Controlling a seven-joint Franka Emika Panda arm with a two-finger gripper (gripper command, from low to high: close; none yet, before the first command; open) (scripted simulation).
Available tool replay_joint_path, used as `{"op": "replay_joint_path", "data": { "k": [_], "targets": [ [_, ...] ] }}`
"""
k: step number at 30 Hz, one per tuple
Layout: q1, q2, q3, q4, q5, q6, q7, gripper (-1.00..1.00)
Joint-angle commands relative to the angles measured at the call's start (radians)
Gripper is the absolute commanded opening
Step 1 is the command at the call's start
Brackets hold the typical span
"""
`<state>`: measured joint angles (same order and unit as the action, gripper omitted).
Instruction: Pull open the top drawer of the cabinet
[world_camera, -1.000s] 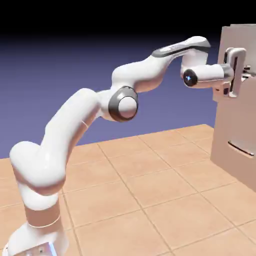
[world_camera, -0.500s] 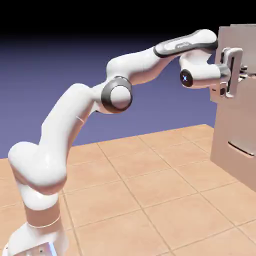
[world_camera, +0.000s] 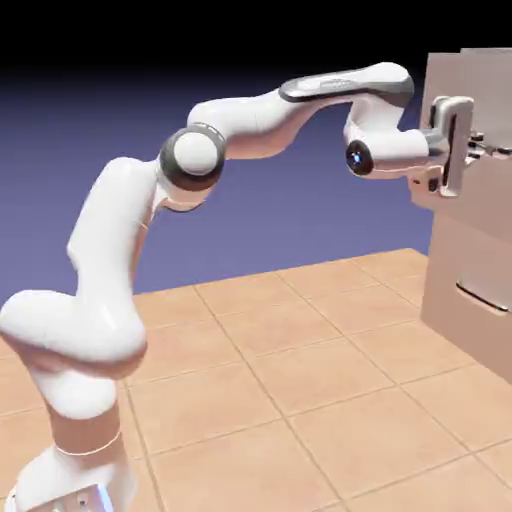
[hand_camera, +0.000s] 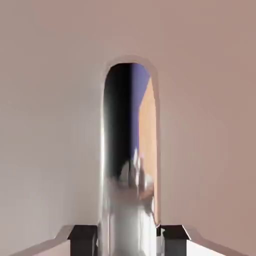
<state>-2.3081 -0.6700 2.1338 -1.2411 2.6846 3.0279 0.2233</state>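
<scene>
The cabinet (world_camera: 470, 260) stands on the tiled floor at the exterior view's right side, its top drawer (world_camera: 478, 110) up at the height of the arm's hand and looking stiff, sliding straight out. The gripper (world_camera: 476, 148) has its jaws pinching the slick, shiny handle (hand_camera: 129, 165), the only sensible hold. Open room lies to the exterior view's left for pulling.

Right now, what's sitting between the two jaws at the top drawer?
The top drawer's handle, a shiny metal bar, fills the gap between the finger tips in the hand view, against the drawer front.
</scene>
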Motion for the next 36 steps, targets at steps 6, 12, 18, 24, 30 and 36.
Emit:
{"op": "replay_joint_path", "data": {
  "k": [6, 12, 18, 24, 30, 36],
  "targets": [
    [0.210, 0.094, -0.169, -0.213, 0.105, -0.058, -0.134, -1.00],
    [0.428, 0.168, -0.347, -0.382, 0.172, -0.094, -0.240, -1.00],
    [0.645, 0.206, -0.537, -0.513, 0.207, -0.118, -0.301, -1.00],
    [0.862, 0.202, -0.734, -0.630, 0.213, -0.137, -0.311, -1.00],
    [1.080, 0.178, -0.931, -0.745, 0.213, -0.150, -0.316, -1.00],
    [1.213, 0.142, -1.049, -0.824, 0.202, -0.154, -0.302, 1.00]
  ]
}}
